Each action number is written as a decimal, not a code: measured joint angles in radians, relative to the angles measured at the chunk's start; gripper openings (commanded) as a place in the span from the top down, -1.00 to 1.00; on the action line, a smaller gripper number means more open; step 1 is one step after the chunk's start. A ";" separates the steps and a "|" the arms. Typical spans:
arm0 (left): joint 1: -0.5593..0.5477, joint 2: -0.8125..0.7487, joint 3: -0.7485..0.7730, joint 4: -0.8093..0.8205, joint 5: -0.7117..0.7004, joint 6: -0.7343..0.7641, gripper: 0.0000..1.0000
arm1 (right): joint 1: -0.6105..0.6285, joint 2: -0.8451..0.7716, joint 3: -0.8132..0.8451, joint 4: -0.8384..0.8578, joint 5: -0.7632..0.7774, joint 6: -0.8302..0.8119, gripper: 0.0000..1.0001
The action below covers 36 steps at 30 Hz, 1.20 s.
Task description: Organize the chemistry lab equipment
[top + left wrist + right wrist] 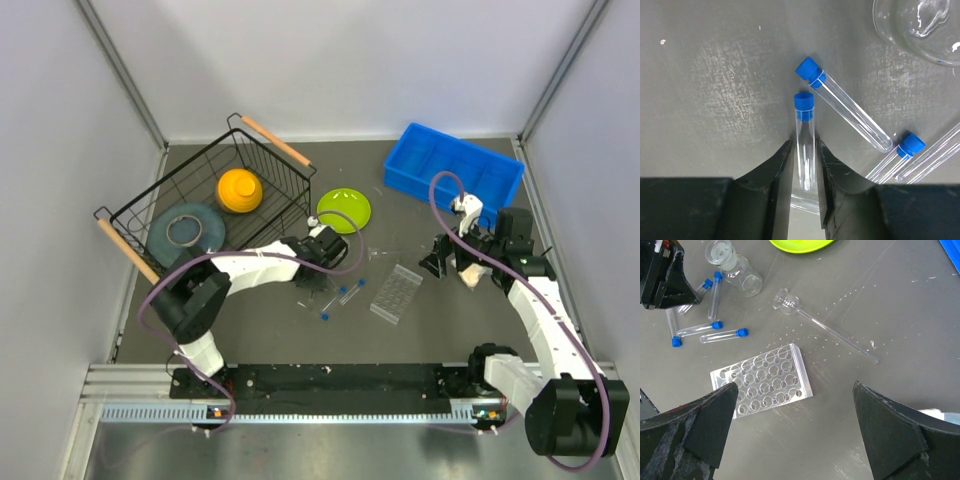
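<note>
Several clear blue-capped tubes (345, 293) lie on the grey table left of the clear grid rack (397, 293). My left gripper (804, 147) is closing on one tube (804, 135), cap pointing away, with its fingers (775, 175) on both sides. More tubes (850, 110) lie beside and under it. My right gripper (794, 385) is wide open and empty, hovering above the table just right of the rack (762, 380). In the top view it (440, 262) is over the table's right half. A pale packet-like thing (468, 276) lies beside it. I see no black loop.
A glass funnel tube (825, 330) and a small stoppered glass bottle (737, 270) lie near the lime-green plate (343, 209). A blue bin (455, 170) stands at the back right. A wire basket (215, 195) at the back left holds the orange dome (240, 190).
</note>
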<state>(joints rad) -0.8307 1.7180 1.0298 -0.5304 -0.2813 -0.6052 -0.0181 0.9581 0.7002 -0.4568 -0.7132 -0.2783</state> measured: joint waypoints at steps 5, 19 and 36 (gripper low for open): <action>0.011 0.002 0.002 0.000 0.008 -0.002 0.57 | -0.004 0.000 0.000 0.000 -0.002 0.000 -0.97; 0.037 -0.101 -0.006 -0.016 0.022 0.009 0.64 | -0.004 0.000 0.000 -0.001 -0.053 -0.003 -0.97; -0.125 -0.607 -0.290 0.402 0.336 0.108 0.64 | 0.121 0.089 0.214 -0.222 -0.345 -0.047 -0.97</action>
<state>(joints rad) -0.9558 1.1107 0.7403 -0.1280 0.0544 -0.4969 0.1024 1.0466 0.9138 -0.6785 -1.0580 -0.3252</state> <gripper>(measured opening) 0.204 0.989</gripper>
